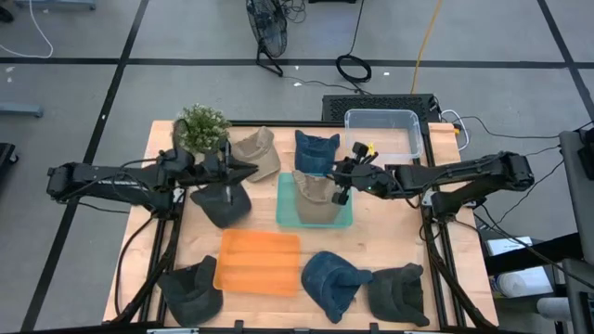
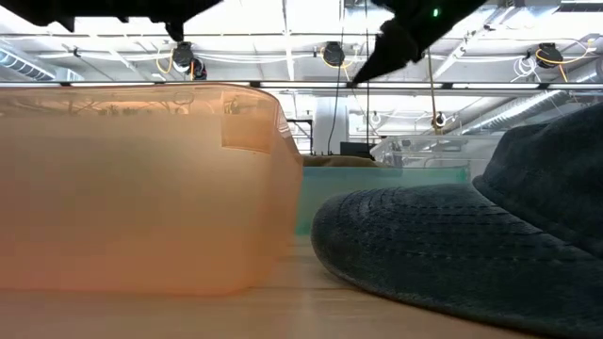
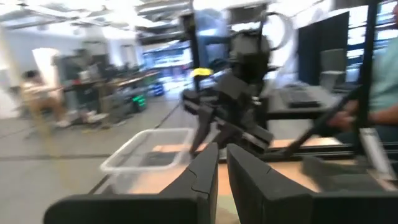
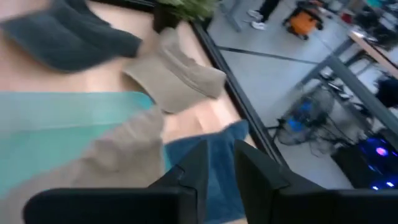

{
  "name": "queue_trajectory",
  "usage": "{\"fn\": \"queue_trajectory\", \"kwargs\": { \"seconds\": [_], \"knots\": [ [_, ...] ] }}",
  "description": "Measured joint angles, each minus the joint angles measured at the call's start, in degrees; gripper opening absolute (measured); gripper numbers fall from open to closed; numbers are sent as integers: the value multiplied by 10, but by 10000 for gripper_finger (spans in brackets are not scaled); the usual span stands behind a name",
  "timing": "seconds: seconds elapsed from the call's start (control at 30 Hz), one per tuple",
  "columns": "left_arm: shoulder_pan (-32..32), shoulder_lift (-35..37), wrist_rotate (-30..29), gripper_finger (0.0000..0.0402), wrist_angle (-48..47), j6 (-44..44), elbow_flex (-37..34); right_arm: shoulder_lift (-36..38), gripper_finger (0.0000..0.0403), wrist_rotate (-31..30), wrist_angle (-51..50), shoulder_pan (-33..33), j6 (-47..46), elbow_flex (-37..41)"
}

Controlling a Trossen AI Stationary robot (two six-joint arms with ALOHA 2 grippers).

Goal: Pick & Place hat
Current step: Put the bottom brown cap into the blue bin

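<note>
Several hats lie on the table. A tan hat (image 1: pixel 314 195) sits inside the teal tray (image 1: pixel 286 215). Flat on the wood are a dark grey hat (image 1: pixel 223 204), another tan hat (image 1: pixel 258 153) and a blue hat (image 1: pixel 316 151). My left gripper (image 1: pixel 249 170) hovers above the dark grey hat's far side, pointing right, its fingers (image 3: pixel 208 165) shut on nothing. My right gripper (image 1: pixel 340 184) hovers at the teal tray's right edge, over the tan hat (image 4: pixel 118 155), also shut with nothing between the fingers.
An orange tray (image 1: pixel 258 262) lies near the front, with a blue hat (image 1: pixel 332 281) and two dark hats (image 1: pixel 192 289) (image 1: pixel 399 292) along the near edge. A potted plant (image 1: pixel 202 128) and a clear bin (image 1: pixel 382 132) stand at the far edge.
</note>
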State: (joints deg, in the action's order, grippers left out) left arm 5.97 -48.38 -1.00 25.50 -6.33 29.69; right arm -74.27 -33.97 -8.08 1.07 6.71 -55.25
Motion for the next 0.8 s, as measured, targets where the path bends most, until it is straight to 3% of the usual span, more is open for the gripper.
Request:
{"fn": "queue_trajectory", "kwargs": {
  "seconds": [0.17, 0.33, 0.53, 0.67, 0.8],
  "knots": [
    [1, -74, -107, 47, 79, 0, 0, -8, 30, 80, 84, -44, 4, 73],
    [2, -135, -140, 47, 156, -34, 0, -8, 3, 197, 127, -80, -13, 116],
    [6, -151, -146, 47, 198, -35, 1, -28, 4, 230, 135, -82, 0, 128],
    [6, -149, -156, 47, 197, -39, 1, -81, 1, 268, 142, -78, -3, 105],
    [6, -148, -156, 47, 193, -40, 1, -134, 1, 266, 50, -67, -4, 46]
  ]
}}
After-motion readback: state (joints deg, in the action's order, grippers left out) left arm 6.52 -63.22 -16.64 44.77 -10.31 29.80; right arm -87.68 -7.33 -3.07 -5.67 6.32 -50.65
